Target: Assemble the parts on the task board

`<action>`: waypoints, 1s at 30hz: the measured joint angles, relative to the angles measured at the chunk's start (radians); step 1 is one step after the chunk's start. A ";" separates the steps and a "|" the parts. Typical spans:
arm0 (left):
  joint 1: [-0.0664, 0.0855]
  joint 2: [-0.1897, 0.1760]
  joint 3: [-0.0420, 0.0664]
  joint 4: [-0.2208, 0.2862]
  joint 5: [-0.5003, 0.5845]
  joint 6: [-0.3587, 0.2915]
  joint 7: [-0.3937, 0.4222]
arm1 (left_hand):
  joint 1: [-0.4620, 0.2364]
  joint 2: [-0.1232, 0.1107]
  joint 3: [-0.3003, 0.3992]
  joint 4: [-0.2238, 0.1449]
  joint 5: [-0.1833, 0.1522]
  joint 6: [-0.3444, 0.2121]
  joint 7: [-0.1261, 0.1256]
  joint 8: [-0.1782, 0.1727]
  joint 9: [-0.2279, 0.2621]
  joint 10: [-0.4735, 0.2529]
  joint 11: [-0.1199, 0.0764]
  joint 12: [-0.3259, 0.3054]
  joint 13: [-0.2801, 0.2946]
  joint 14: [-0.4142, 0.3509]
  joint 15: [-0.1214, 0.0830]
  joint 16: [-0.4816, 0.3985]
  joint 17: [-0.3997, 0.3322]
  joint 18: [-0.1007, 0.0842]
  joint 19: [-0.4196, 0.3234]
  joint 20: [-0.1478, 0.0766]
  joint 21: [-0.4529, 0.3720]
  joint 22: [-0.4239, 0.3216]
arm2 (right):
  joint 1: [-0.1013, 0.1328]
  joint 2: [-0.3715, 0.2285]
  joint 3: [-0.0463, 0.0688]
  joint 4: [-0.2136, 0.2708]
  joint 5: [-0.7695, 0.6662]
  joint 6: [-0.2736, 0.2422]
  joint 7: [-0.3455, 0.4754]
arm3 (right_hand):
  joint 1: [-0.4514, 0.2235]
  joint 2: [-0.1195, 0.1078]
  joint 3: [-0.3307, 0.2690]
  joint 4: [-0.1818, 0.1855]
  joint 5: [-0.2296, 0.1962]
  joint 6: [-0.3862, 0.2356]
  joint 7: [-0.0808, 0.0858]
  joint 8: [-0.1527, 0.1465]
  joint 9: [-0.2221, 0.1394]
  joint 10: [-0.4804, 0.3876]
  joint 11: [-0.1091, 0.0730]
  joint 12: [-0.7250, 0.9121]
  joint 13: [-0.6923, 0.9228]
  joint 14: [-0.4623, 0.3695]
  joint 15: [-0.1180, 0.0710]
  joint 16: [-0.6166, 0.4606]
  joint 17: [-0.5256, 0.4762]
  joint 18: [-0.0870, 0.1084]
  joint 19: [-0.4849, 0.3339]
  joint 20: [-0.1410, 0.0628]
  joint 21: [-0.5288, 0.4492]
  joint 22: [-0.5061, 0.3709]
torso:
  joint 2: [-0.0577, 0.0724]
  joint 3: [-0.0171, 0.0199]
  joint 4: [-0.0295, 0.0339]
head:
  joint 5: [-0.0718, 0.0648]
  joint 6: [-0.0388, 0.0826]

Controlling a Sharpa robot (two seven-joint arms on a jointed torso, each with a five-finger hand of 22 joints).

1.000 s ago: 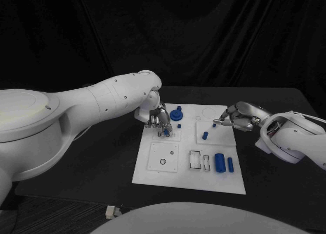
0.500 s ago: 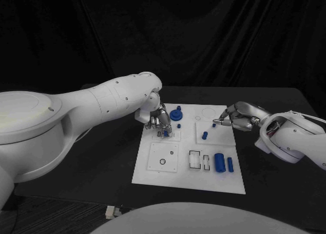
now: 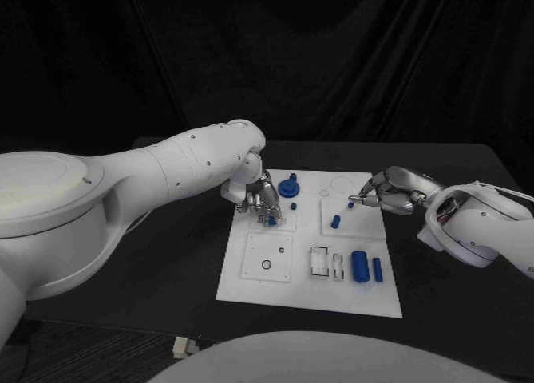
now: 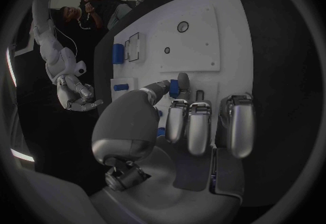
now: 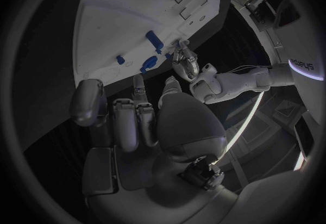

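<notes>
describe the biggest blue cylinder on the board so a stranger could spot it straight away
Start at the white task board in the middle of the black table, then go to its near right corner. The big blue cylinder lies there beside a thinner blue pin; it is the thickest blue piece in that corner.

Parts point(image 3: 360, 266) on task board point(image 3: 278, 289) — mid-table point(image 3: 451, 263)

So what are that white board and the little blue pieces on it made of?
The task board looks like matte white plastic: flat, even, with clean cut-out slots. The blue parts, such as the large cylinder, look like smooth moulded or printed plastic, uniformly coloured. Neither can be confirmed by sight.
</notes>
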State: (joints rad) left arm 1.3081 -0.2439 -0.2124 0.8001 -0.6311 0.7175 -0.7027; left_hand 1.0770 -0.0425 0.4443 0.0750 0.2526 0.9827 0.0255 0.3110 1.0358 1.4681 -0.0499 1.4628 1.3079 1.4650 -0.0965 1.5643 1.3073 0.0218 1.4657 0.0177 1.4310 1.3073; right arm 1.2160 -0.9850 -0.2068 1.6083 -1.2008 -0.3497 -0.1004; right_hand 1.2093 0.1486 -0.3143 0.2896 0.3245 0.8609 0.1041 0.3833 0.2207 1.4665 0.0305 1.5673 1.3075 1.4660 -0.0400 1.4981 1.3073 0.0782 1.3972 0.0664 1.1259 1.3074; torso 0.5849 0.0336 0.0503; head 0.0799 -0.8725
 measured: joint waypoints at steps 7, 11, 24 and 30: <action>-0.001 0.000 0.000 -0.003 0.000 0.000 0.000 | -0.005 0.005 0.017 -0.027 -0.042 0.002 0.002 -0.019 -0.006 -0.004 0.004 0.000 0.000 0.000 0.000 0.000 0.000 0.000 0.000 0.000 0.000 0.000 | 0.000 0.000 0.000 -0.001 0.000 0.001 0.000 | 0.000 0.000 -0.003 0.003 0.000 0.000 0.000 0.000 0.000 0.000 0.000 0.000 0.000 0.000 0.000 0.000 0.000 0.000 0.000 0.000 0.000 0.000 | 0.000 0.0001 0.0000 | -0.001 0.000; -0.002 0.000 0.000 -0.004 -0.002 -0.001 0.000 | -0.004 0.013 -0.002 -0.019 -0.060 0.005 0.006 -0.024 -0.009 -0.004 0.004 0.000 0.000 0.002 0.002 0.000 0.000 0.000 0.000 0.000 -0.003 0.000 | 0.000 0.000 0.000 -0.001 0.000 0.002 0.000 | 0.000 0.000 -0.003 0.003 0.000 0.000 0.000 0.000 0.000 0.000 0.000 0.000 0.000 0.000 0.000 0.000 0.000 0.000 0.000 0.000 0.000 0.000 | 0.000 0.0000 0.0000 | 0.000 0.000; -0.003 -0.001 0.001 0.001 -0.050 -0.004 0.000 | -0.021 0.026 -0.066 0.030 -0.123 0.024 0.008 -0.053 -0.013 -0.001 0.006 0.000 0.000 0.000 0.007 0.000 0.000 0.000 0.000 0.007 -0.003 0.000 | 0.000 0.000 0.000 -0.001 0.000 0.004 0.000 | 0.000 0.000 -0.003 0.003 0.000 0.000 0.000 0.000 0.000 0.000 0.000 0.000 0.000 0.000 0.000 0.000 0.000 0.000 0.000 0.000 0.000 0.001 | 0.000 0.0001 -0.0001 | 0.000 0.000; -0.003 -0.003 0.001 0.003 -0.064 -0.010 0.000 | -0.035 0.023 -0.096 0.050 -0.129 0.025 0.007 -0.059 -0.013 -0.001 0.006 0.000 0.000 0.000 0.007 0.000 0.000 0.000 0.000 0.007 -0.003 0.000 | 0.000 0.000 0.000 -0.002 0.000 0.006 0.000 | 0.000 0.000 -0.003 0.003 0.000 0.000 0.000 0.000 0.000 0.000 0.000 0.000 0.000 0.000 0.000 0.000 0.000 0.000 0.000 0.000 0.000 0.001 | 0.000 0.0001 -0.0001 | 0.001 0.000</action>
State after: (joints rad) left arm 1.3051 -0.2470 -0.2118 0.8027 -0.6949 0.7073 -0.7025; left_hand 1.0424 -0.0197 0.3484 0.1248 0.1234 1.0080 0.0321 0.2517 1.0233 1.4673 -0.0436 1.4627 1.3079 1.4652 -0.0891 1.5643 1.3073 0.0219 1.4658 0.0251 1.4284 1.3073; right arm 1.2160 -0.9848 -0.2068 1.6066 -1.2008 -0.3440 -0.1007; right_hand 1.2093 0.1486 -0.3171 0.2924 0.3245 0.8609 0.1041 0.3833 0.2205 1.4665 0.0305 1.5673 1.3075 1.4660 -0.0400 1.4981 1.3073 0.0782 1.3972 0.0664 1.1259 1.3081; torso 0.5849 0.0337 0.0502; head 0.0807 -0.8725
